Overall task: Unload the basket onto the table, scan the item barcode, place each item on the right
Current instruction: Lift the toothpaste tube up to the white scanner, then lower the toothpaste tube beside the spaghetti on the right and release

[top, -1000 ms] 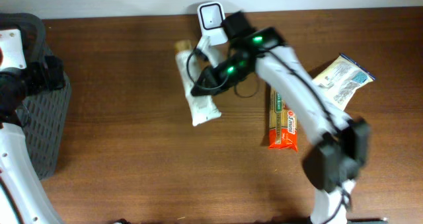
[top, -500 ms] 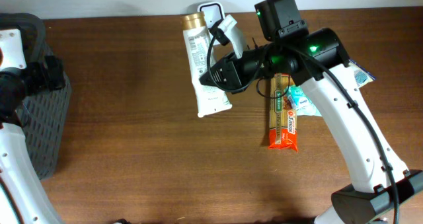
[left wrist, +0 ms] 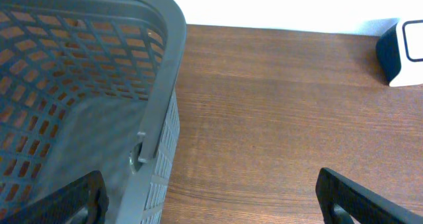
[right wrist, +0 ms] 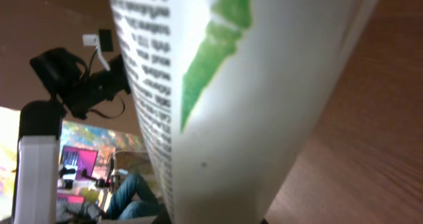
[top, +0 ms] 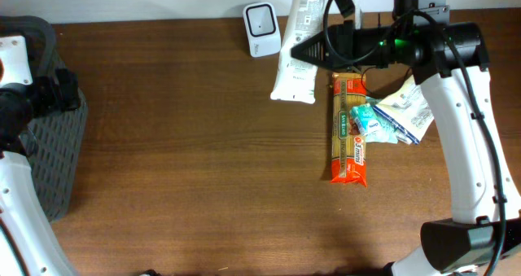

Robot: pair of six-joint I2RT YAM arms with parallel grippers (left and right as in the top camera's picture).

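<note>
The item is a white tube [top: 297, 52] with small black print and a green mark [right wrist: 218, 59]. My right gripper [top: 313, 50] is shut on it and holds it above the table's far edge, just right of the scanner [top: 261, 19], a small white block with a dark face. In the right wrist view the tube [right wrist: 251, 98] fills the frame and hides the fingers. My left gripper [left wrist: 211, 207] is open over the basket's rim, far left, with nothing between its fingers [left wrist: 357, 197].
A grey mesh basket [top: 57, 146] stands at the left edge, its rim [left wrist: 162, 85] under my left wrist. An orange pasta packet [top: 349, 138] lies at right centre, with a blue-and-white packet [top: 403, 113] beside it. The scanner [left wrist: 403, 52] shows at the left wrist view's right edge.
My right arm has lifted the tube off the table by the scanner and swung it right and toward the far edge. The left arm has not moved.
</note>
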